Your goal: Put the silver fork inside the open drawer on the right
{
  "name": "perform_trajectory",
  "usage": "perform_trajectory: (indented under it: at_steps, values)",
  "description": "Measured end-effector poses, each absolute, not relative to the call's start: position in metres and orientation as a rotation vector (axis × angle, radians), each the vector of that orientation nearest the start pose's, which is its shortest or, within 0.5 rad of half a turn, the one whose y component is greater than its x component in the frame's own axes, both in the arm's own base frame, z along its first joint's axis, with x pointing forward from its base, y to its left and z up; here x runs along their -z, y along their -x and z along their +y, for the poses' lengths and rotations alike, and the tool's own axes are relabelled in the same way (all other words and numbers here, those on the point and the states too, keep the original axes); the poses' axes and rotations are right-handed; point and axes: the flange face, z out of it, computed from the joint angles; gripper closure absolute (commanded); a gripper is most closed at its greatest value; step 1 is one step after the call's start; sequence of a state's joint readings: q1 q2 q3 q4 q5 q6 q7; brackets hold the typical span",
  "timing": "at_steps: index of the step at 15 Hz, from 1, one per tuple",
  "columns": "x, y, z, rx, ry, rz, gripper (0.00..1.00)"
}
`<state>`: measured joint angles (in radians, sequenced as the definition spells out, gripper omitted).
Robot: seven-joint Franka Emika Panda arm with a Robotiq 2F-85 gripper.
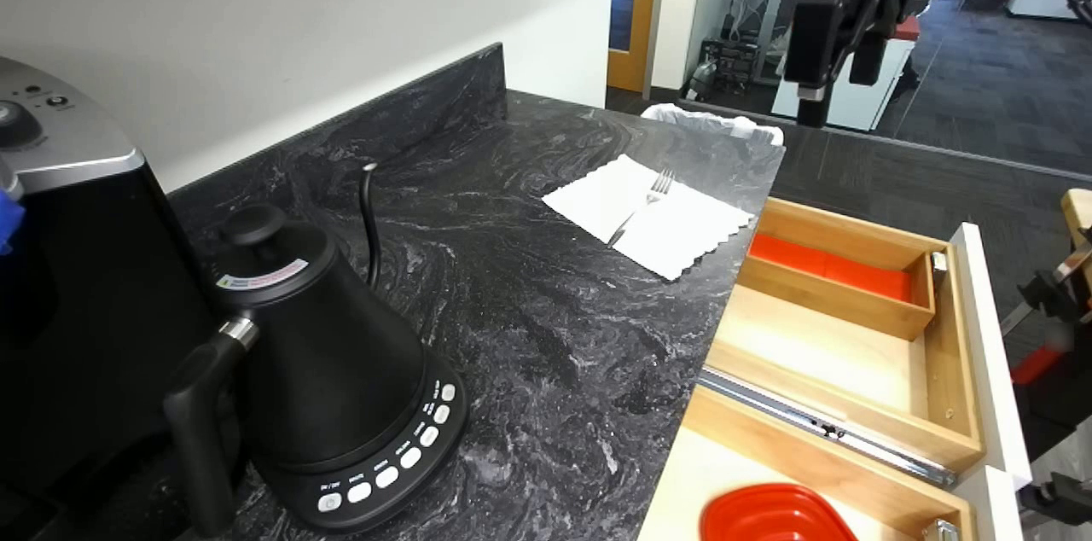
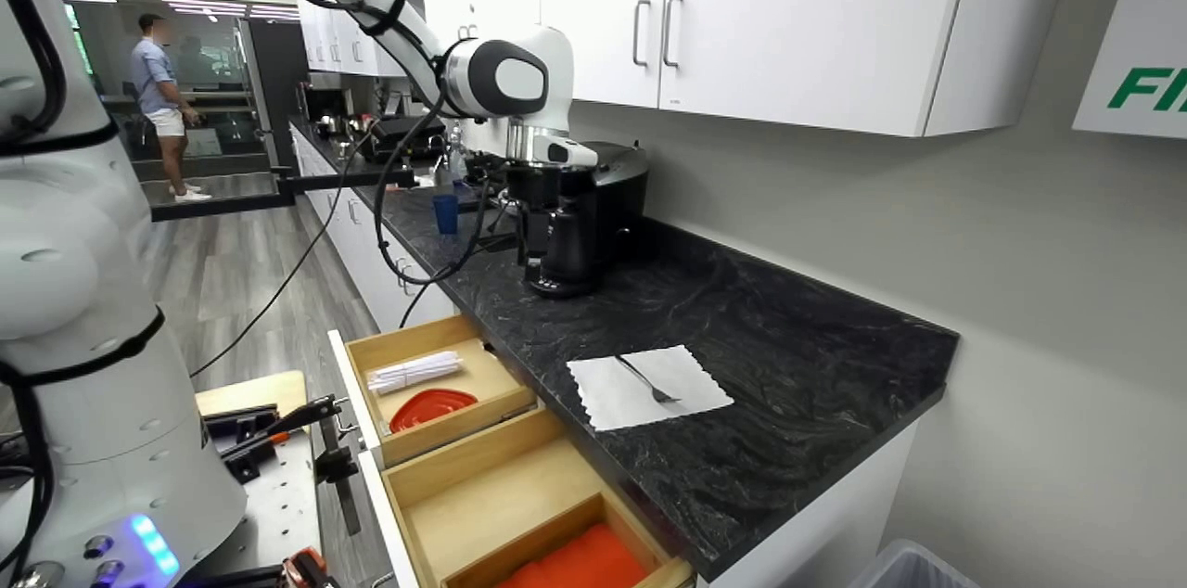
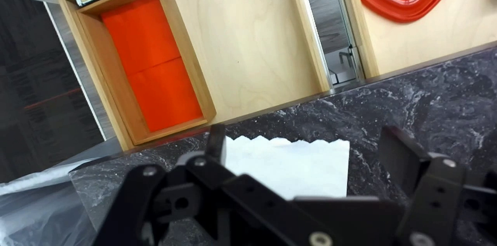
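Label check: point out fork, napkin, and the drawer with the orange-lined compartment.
Fork [image 1: 655, 195]: in an exterior view, head behind tines.
Napkin [image 1: 684, 222]: in an exterior view, bare area.
Drawer [image 3: 252, 44]: wrist view, bare wooden bottom.

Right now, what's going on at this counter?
The robot's gripper hangs in the air, open and holding nothing. The silver fork lies on a white napkin on the dark counter. The open drawer with the orange-red compartment juts out from under the counter's edge; the fork isn't in it yet.
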<state>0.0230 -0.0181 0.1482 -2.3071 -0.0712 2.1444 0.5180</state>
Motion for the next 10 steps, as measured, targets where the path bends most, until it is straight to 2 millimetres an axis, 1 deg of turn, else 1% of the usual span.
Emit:
perform_trajectory:
  at_steps: [3, 6, 10]
  values:
    - [-0.33, -0.507, 0.071, -0.16, 3.174, 0.641, 0.0]
    - [-0.319, -0.53, 0.057, -0.144, 3.112, 0.868, 0.0]
    - [-0.304, -0.55, 0.042, -0.136, 3.027, 1.136, 0.0]
